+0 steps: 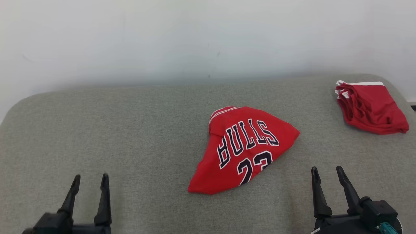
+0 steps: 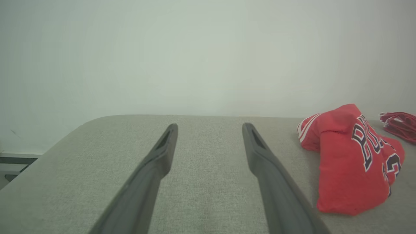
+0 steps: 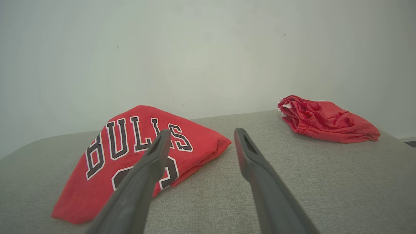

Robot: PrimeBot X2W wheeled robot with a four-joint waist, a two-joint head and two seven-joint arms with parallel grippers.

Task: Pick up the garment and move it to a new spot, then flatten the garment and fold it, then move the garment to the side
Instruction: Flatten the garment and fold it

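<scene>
Red Bulls jersey point(image 1: 242, 148), loosely folded, lies mid grey upholstered surface point(image 1: 130, 130). Left gripper point(image 1: 91, 176) and right gripper point(image 1: 326, 168) hover to either side of the jersey, fingers apart, empty.

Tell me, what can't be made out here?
- Bulls jersey: its number, half tucked under a fold in the head view, crossed by a finger of the right gripper in the right wrist view.
- Second red garment: folded, kind unclear; cut off by the left wrist view's right edge.

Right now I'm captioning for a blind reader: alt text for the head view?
A red Bulls jersey lies bunched on a grey cushion, a second red garment at the far right. The left end effector and right end effector stand open.
</scene>
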